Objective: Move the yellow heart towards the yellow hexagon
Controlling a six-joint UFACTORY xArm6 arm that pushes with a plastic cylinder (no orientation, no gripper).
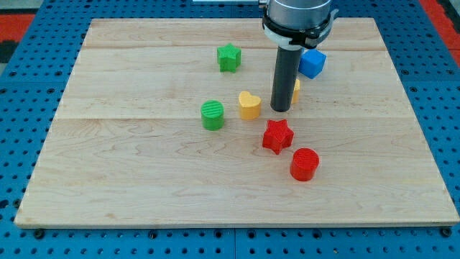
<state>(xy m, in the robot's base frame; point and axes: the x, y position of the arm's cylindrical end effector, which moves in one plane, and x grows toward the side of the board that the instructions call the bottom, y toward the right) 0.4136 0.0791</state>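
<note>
The yellow heart (249, 105) lies near the middle of the wooden board. The yellow hexagon (295, 90) is mostly hidden behind my rod, only a sliver showing at the rod's right side. My tip (280, 109) rests on the board just right of the yellow heart, with a small gap between them, and in front of the hexagon.
A green star (229, 57) sits toward the view's top. A blue block (312, 63) lies right of the rod. A green cylinder (212, 115) is left of the heart. A red star (277, 136) and a red cylinder (304, 164) lie below. The board's edge (237, 224) runs along the bottom.
</note>
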